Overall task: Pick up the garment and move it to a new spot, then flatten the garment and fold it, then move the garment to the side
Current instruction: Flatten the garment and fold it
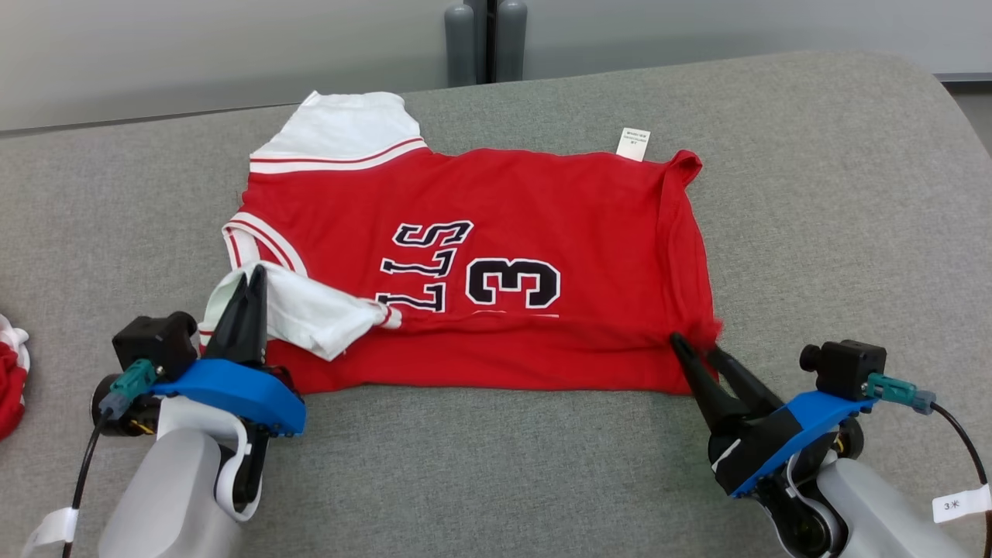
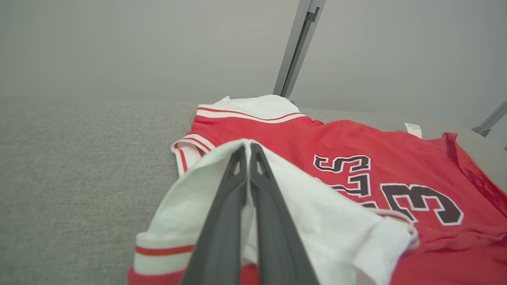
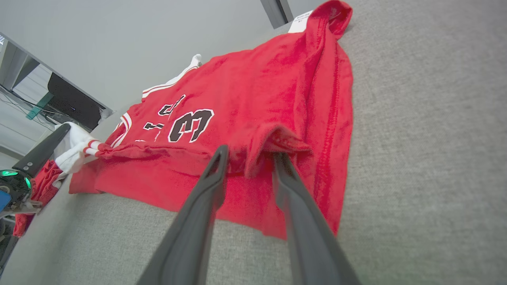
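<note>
The garment is a red jersey with white sleeves and a black "3", spread on the grey padded surface with its near edge folded over. My left gripper is shut on the near white sleeve, holding it raised a little; in the left wrist view the sleeve drapes around the closed left gripper. My right gripper is open at the jersey's near right corner. In the right wrist view a red fold of the garment lies loose between the parted fingers of the right gripper.
Another red and white cloth lies at the far left edge. A white label sticks out at the jersey's far edge. Grey posts stand behind the surface. Bare grey padding runs to the right and along the front.
</note>
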{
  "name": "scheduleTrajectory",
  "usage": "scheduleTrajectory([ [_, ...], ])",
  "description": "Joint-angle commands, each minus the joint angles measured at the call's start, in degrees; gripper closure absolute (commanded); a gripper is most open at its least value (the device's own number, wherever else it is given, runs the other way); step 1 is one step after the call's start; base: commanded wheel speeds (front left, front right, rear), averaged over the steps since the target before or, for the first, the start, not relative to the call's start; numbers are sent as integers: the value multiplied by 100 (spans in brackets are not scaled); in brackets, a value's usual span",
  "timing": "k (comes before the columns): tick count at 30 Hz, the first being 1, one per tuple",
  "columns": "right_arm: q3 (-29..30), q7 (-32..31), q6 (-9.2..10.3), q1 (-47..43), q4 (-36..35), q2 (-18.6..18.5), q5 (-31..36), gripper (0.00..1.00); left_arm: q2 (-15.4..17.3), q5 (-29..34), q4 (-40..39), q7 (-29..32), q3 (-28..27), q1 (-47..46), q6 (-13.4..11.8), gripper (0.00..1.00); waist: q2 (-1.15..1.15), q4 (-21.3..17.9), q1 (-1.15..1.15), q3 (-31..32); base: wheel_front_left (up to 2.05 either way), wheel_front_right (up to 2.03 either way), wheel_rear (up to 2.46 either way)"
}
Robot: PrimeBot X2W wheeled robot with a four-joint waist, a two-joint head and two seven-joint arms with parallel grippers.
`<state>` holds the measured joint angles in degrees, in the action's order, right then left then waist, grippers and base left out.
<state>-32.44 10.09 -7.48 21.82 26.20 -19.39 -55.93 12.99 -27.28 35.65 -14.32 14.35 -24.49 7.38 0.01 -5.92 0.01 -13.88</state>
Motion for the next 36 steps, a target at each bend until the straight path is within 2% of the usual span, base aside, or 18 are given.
scheduleTrajectory([
  [1,-39,70,-3,105,45,-66,124,0,12,9,46,-47,-1,-129,11,0,-1,4,-1,-3,0,0,0],
  [7,-128,357,-3,73,301,-128,595,0,-66,79,141,-89,-103,-165,11,0,-1,50,-1,65,0,0,0],
  [16,146,480,-3,-142,688,-79,978,0,10,406,-43,-91,-417,576,-8,0,-1,110,-1,219,0,0,0],
  [23,293,486,-3,-77,1093,76,1192,0,1,592,310,-92,-451,793,-22,0,-1,142,-1,214,0,0,0],
  [34,247,466,-3,324,1866,504,1401,0,-78,550,1248,-86,-389,339,0,0,-1,115,-1,105,0,0,0],
  [35,234,459,-3,342,1920,542,1387,3,-91,547,1332,-85,-361,304,4,0,-1,120,-1,101,0,0,0],
  [36,212,423,-3,350,1986,584,1365,36,-147,522,1395,-84,-329,269,8,0,-1,127,-1,100,0,0,0],
])
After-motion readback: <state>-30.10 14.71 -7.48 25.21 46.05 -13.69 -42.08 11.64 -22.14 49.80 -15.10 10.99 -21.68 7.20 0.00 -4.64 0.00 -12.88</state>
